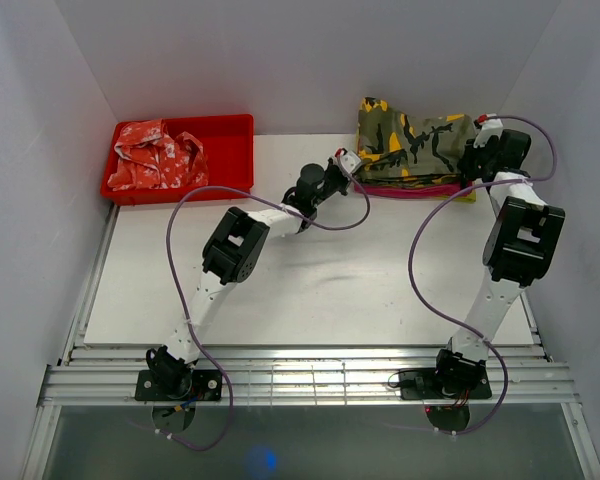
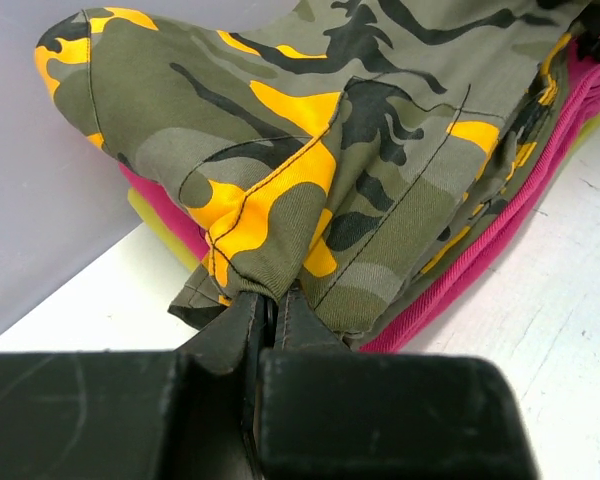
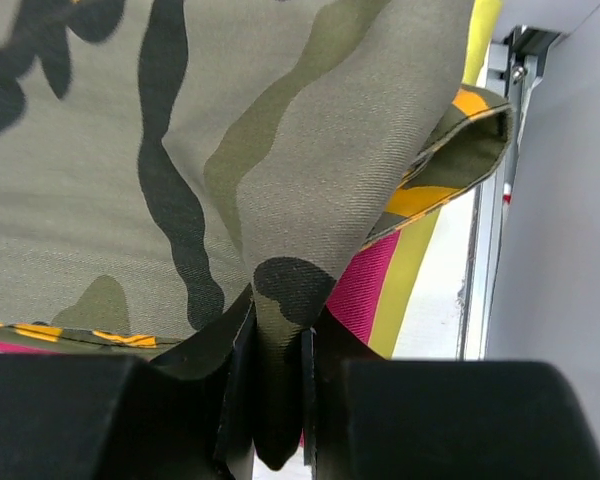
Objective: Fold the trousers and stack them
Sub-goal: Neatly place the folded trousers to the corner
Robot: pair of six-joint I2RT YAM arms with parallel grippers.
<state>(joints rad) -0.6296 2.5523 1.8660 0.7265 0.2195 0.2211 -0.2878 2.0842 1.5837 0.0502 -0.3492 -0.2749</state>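
Two arms, both along the right half of the table's back edge, both holding cloth. We note the trousers [image 1: 412, 138] lying folded against the back wall, on top of a pink cloth [image 2: 500, 240] and a yellow-green layer [image 3: 420, 270] beneath it. In the top view the bundle's long axis runs left to right along that wall. The left gripper [image 2: 272, 310] sits at the bundle's left near edge with its jaws closed on a bunched fold of camouflage fabric, and the cloth rises up and away from the fingertips. The right gripper [image 3: 278, 335] is at the right end, its jaws pinching a hanging tuck of the same cloth; the table rail and the side wall show close beyond it. So each arm is nearer its own end, and the garment lies ahead of both sets of jaws, spread between them. We judge the fold done or nearly done and the placing on the stack as the step in hand. What is left turns on that layout: a release would want each gripper to open and back toward the near side, away from the pile, so the pinched edges drop flat instead of being dragged off the pink layer. The left corner looks rumpled and may need smoothing. A red bin [image 1: 235, 140] at far left holds a red-and-white garment [image 1: 155, 155], well apart from the work.
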